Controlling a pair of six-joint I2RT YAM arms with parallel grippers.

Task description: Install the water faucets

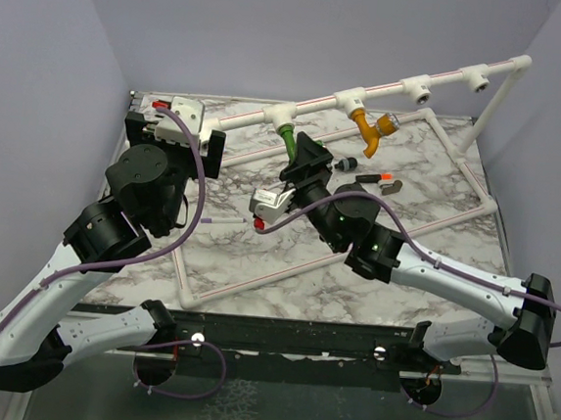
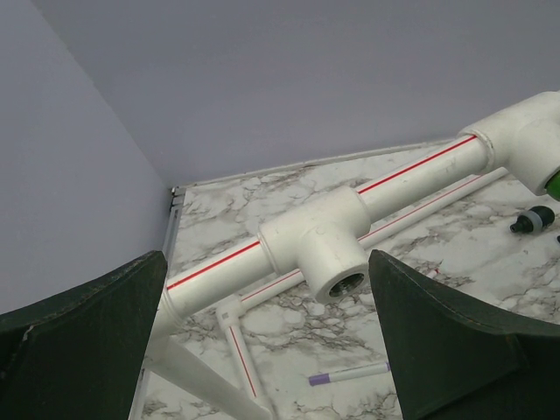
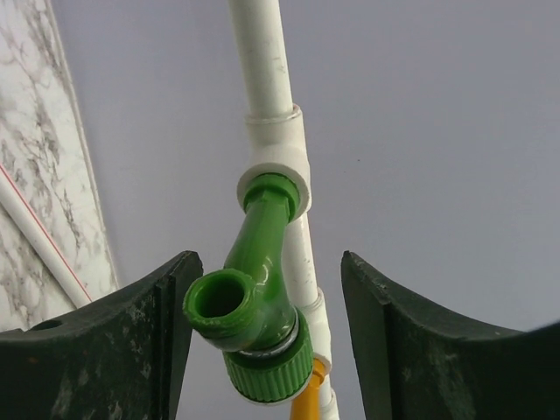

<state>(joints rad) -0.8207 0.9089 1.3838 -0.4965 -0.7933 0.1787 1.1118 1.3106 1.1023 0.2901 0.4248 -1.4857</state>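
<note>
Faucets hang from two neighbouring sockets of the white pipe frame above the marble table: the green faucet has its upper end set in a T-socket, and the orange faucet is one socket along to its right in the top view. The right gripper is released, its fingers spread to either side of the green faucet's lower end. The left gripper is likewise released, its fingers straddling an empty T-socket further left on the frame.
</note>
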